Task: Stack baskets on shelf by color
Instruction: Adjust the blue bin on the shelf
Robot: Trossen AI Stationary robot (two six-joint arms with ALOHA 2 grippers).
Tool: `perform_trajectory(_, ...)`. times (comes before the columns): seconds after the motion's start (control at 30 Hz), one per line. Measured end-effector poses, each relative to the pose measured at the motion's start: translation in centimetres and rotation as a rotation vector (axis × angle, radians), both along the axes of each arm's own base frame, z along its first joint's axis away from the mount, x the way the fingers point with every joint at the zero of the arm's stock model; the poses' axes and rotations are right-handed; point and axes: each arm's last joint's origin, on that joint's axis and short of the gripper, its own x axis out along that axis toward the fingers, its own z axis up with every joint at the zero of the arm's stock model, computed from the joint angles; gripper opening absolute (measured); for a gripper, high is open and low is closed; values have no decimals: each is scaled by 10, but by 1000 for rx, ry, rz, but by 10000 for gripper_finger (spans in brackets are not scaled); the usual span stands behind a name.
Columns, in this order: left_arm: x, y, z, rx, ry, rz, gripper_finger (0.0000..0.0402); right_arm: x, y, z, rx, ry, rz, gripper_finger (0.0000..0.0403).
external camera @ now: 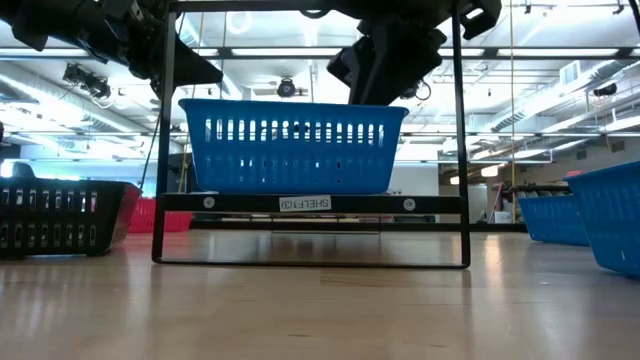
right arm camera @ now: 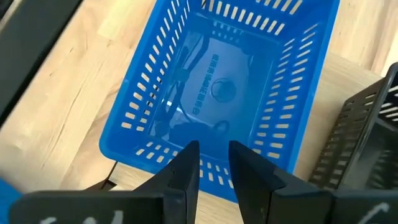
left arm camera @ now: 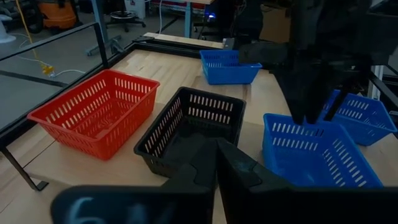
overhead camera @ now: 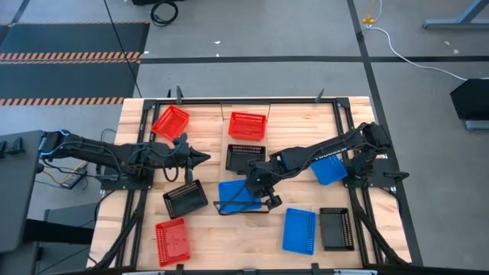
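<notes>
A blue basket (overhead camera: 238, 195) (right arm camera: 217, 93) sits level with its bottom on the near end of the shelf (external camera: 310, 203), slightly askew. Farther along the shelf stand a black basket (overhead camera: 244, 156) and a red basket (overhead camera: 247, 126). My right gripper (right arm camera: 214, 163) (overhead camera: 266, 192) slants down from the right over the blue basket's right short wall, its fingers a little apart. My left gripper (overhead camera: 205, 158) (left arm camera: 214, 163) hovers shut, left of the shelf, holding nothing. My right gripper's fingertips (right arm camera: 189, 155) stand side by side along the blue basket's right short wall (right arm camera: 214, 171), coming slanting down from the table's right. The fingers hide the rim below them, so I cannot tell whether they touch it. The basket rests on the shelf.
Loose baskets lie on the table: red (overhead camera: 170, 122), black (overhead camera: 185, 198) and red (overhead camera: 172, 241) on the left, blue (overhead camera: 299, 229), black (overhead camera: 336, 228) and blue (overhead camera: 328, 169) on the right. Thin black frame bars (external camera: 160, 150) rise at the shelf's near end.
</notes>
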Motion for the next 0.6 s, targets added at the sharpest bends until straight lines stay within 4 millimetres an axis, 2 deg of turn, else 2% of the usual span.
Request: perform_trajectory(0.6, 0, 0, 0, -1, 0, 0, 16, -5, -2, -3, 30, 77, -51, 94)
